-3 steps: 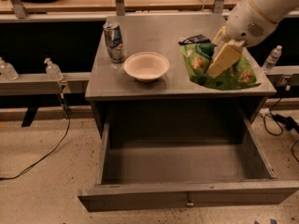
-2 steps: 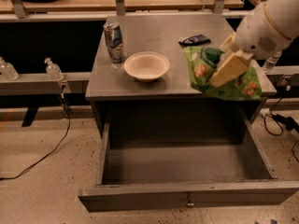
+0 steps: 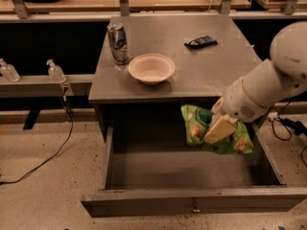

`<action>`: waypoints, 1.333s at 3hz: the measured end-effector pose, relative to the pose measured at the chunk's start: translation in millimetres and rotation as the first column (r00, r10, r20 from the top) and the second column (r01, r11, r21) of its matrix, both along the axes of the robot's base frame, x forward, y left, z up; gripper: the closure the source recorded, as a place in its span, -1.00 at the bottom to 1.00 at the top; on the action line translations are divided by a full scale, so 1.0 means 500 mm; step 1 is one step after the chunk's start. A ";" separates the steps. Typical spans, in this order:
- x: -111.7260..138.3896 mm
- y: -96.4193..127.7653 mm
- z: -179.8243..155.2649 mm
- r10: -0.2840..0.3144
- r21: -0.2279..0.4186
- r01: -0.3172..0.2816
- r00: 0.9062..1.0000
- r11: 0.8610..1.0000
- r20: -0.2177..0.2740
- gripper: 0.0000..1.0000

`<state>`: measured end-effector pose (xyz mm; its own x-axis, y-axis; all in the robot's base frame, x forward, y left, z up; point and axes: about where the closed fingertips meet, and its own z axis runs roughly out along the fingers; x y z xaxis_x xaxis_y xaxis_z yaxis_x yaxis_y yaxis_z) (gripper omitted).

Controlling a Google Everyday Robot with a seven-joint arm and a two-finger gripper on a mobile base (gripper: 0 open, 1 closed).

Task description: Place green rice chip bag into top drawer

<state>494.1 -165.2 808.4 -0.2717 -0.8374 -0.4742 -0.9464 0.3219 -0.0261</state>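
Over the right side of the open drawer (image 3: pixel 192 201), just below the tabletop (image 3: pixel 216 71) edge: bag (image 3: pixel 195 123), dangling in mid-air, clear of the drawer floor as far as can be told. Gripper (image 3: pixel 217 132) right on it, starting to open across the bag's middle-right, green foil poking out to the left, underneath and a bit to the right. Pale finger (image 3: pixel 223 126) lying flat over the printed face, arm (image 3: pixel 268 87) reaching in from the right. Almost certainly a featherweight: thin crinkly film, mostly air, chips inside easy to crush under a hard squeeze. Slippery stuff too, so best pinched on a crumpled fold or near a seam rather than flat across the puffy belly. Looks like a squashed mid-body grab, now loosening, probably fine for a short carry. No real worry about weight, more about foil sliding out of the pinch or snagging on the drawer's right wall, very near the bag's right corner. Plenty of room in there. Judging by position, basically at the let-go stage: open the rest of the way, then pull out. Up on the tabletop, well apart from all this: bowl (image 3: pixel 151 68), can (image 3: pixel 118 42), black packet (image 3: pixel 201 41).
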 end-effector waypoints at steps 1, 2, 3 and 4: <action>-0.037 0.015 -0.121 0.029 0.008 -0.028 0.992 1.000 -0.122 0.22; -0.045 0.019 -0.145 0.035 0.011 -0.034 0.989 0.999 -0.147 -0.38; -0.046 0.021 -0.146 0.037 0.011 -0.036 0.988 0.999 -0.149 -0.84; -0.047 0.022 -0.148 0.039 0.010 -0.038 0.988 0.999 -0.150 -1.00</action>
<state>470.8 -154.3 734.6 -0.3080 -0.8451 -0.4369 -0.9511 0.2850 0.1192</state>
